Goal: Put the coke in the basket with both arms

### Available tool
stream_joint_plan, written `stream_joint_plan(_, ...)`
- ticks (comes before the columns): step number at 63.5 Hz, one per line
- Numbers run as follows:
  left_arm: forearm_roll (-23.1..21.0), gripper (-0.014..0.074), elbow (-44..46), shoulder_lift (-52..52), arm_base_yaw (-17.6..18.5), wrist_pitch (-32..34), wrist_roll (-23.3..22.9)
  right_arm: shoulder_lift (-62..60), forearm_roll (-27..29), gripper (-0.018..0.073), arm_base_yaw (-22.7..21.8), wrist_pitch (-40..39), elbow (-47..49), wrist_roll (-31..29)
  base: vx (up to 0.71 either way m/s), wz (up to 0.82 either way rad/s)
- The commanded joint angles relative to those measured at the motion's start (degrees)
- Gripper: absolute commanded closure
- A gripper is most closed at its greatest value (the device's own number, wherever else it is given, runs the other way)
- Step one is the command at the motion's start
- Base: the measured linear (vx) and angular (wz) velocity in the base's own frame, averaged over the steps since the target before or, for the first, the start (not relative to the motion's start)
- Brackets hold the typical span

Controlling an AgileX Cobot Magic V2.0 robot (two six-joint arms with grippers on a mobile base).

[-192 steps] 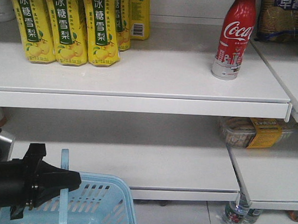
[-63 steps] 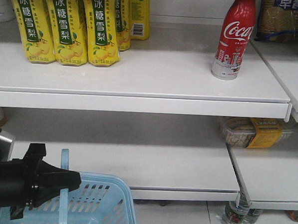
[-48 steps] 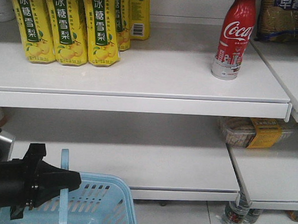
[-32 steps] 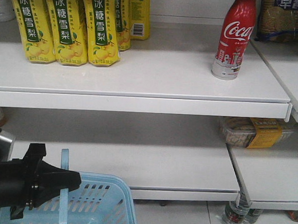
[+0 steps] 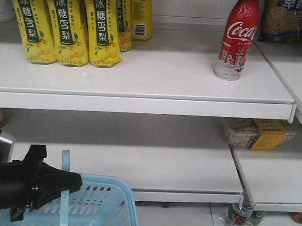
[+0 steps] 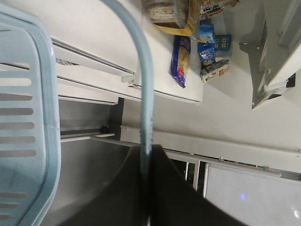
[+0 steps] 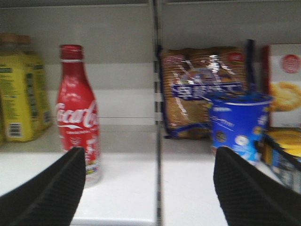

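The coke (image 5: pixel 237 39), a slim red bottle with white script, stands upright on the right part of the upper shelf (image 5: pixel 142 87). The right wrist view shows the coke (image 7: pixel 76 117) ahead and left of centre, just beyond the left fingertip. My right gripper (image 7: pixel 149 153) is open wide with nothing between its fingers (image 7: pixel 51 193). The light-blue basket (image 5: pixel 100 206) hangs at the lower left. My left gripper (image 5: pixel 76 182) is shut on its flat swing handle (image 5: pixel 64 189). In the left wrist view the handle (image 6: pixel 143 70) runs into the closed left gripper (image 6: pixel 146 155), with the basket rim (image 6: pixel 47 117) at the left.
Yellow pear-drink bottles (image 5: pixel 64 27) stand at the upper shelf's left. A biscuit pack (image 7: pixel 202 89) and a blue cup (image 7: pixel 237 125) sit right of the shelf divider (image 7: pixel 157 141). Packaged food (image 5: pixel 254 133) lies on the lower shelf, and water bottles (image 5: pixel 237 216) stand on the shelf below.
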State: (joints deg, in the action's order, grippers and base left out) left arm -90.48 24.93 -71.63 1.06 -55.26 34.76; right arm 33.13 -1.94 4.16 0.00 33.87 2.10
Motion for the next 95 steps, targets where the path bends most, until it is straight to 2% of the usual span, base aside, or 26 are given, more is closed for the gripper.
stream_joint_plan(1, -4.26, 0.0603, 1.19, 1.31, 0.08, -3.21, 0.23, 4.02, -0.29, 0.001, 4.11, -4.18, 4.7, -0.7, 0.0, 0.0)
stream_joint_plan(6, -4.26, 0.0603, 1.19, 1.31, 0.08, -3.21, 0.23, 7.12, -0.68, 0.001, 8.46, -6.58, 6.82, -0.82, 0.0, 0.0)
stream_joint_plan(14, -4.26, 0.0603, 1.19, 1.31, 0.08, -3.21, 0.23, 12.53, -0.68, 0.001, 12.23, -9.26, 10.92, -0.82, 0.0, 0.0)
stream_joint_plan(65, -4.26, 0.0603, 1.19, 1.31, 0.08, -3.21, 0.23, 37.43, -0.64, 0.001, 11.95, -8.72, 32.12, -0.99, 0.0, 0.0)
stream_joint_plan(80, -4.26, 0.0603, 1.19, 1.31, 0.08, -3.21, 0.23, 43.46, -0.7, 0.001, 11.95, -3.9, 38.57, -1.12, 0.0, 0.0)
stream_joint_plan(95, -4.26, 0.0603, 1.19, 1.31, 0.08, -3.21, 0.23, 47.07, -0.7, 0.002, 11.9, -2.94, 42.45, -1.19, 0.0, 0.0)
